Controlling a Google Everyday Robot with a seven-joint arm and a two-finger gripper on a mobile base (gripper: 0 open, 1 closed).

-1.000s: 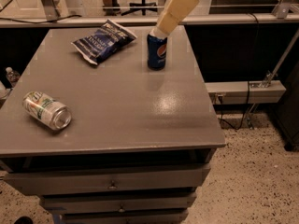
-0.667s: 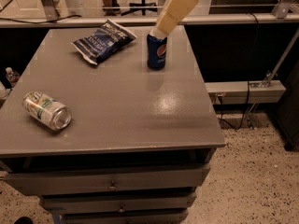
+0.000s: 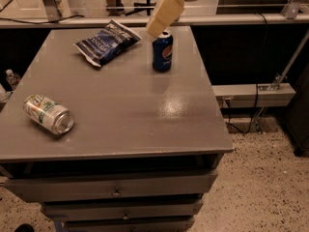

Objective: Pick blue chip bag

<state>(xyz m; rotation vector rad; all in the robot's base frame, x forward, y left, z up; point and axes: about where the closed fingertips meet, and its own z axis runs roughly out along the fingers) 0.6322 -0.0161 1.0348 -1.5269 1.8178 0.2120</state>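
Observation:
The blue chip bag (image 3: 107,43) is dark navy with white lettering. It lies flat near the back of the grey table top (image 3: 120,110). My gripper (image 3: 157,30) is cream-coloured and comes down from the top edge of the view. Its tip hangs just above the upright blue Pepsi can (image 3: 162,51), to the right of the bag and apart from it. The gripper holds nothing that I can see.
A green-and-silver soda can (image 3: 49,113) lies on its side near the table's front left. Drawers (image 3: 116,191) run below the table top. A rail (image 3: 231,19) runs behind the table. Speckled floor and cables lie to the right.
The gripper has moved a little to the left near the Pepsi can's top. The bag and cans have not moved.

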